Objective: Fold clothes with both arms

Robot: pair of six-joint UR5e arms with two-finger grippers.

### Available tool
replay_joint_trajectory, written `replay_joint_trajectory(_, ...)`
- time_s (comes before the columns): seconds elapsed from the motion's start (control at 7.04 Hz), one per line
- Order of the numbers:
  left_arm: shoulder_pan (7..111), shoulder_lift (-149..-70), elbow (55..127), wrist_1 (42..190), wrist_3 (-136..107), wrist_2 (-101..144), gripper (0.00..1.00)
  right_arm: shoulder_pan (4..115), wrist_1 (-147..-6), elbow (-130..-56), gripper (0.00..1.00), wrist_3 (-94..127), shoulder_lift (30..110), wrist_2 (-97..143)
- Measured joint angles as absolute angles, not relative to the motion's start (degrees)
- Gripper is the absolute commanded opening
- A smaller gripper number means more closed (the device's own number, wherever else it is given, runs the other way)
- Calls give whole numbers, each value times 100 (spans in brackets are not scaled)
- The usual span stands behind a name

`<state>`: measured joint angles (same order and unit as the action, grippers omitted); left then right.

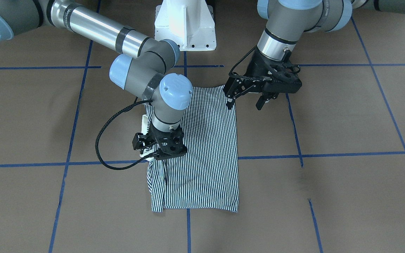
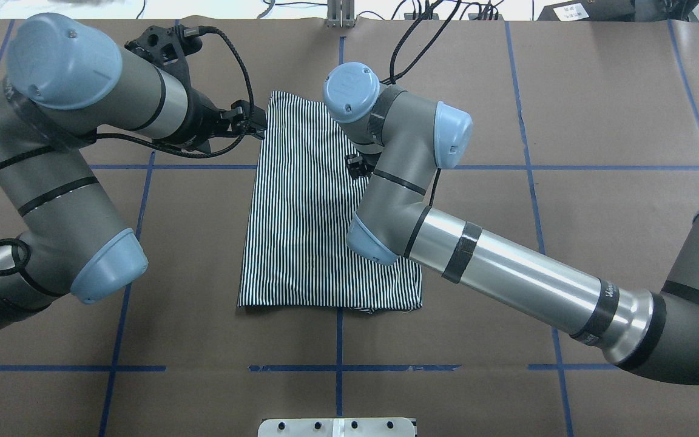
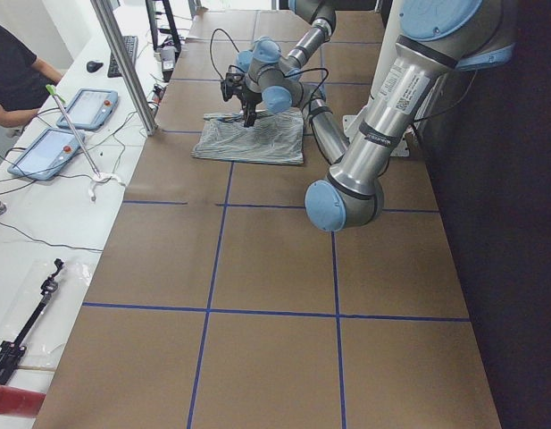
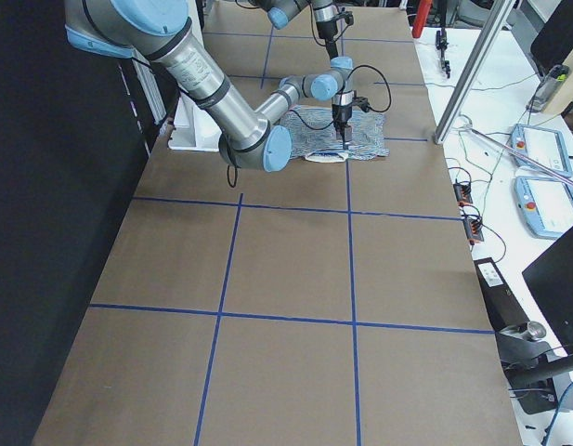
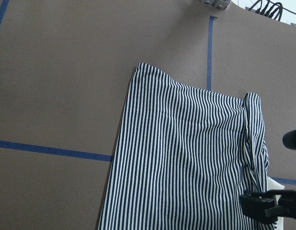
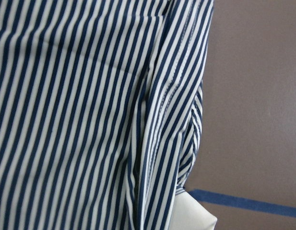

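The navy-and-white striped polo shirt (image 1: pixel 202 151) lies flat on the brown table, folded to a long rectangle; it also shows overhead (image 2: pixel 301 230). Its cream collar (image 1: pixel 144 124) peeks out at the edge by my right arm. My right gripper (image 1: pixel 153 157) is down on that edge and is open over a raised ridge of fabric (image 6: pixel 157 124); its fingers are mostly hidden overhead. My left gripper (image 1: pixel 245 103) is open and empty, raised beside the shirt's corner on the opposite side (image 2: pixel 260 126). The left wrist view looks down on the shirt (image 5: pixel 186 158) from above.
The white pedestal base (image 1: pixel 185 28) stands at the robot's side of the table. Blue tape lines (image 1: pixel 329 154) cross the brown surface. A side bench with tablets (image 3: pixel 43 152) and cables runs along the operators' side.
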<state>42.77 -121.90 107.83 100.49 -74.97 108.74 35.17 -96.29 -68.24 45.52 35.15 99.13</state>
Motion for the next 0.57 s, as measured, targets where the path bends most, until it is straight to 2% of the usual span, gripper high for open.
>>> replay_joint_trajectory(0.57, 4269, -12192, 10779, 10054, -7506, 10885, 100, 3740, -9658, -6822, 100, 4302, 3802, 9789)
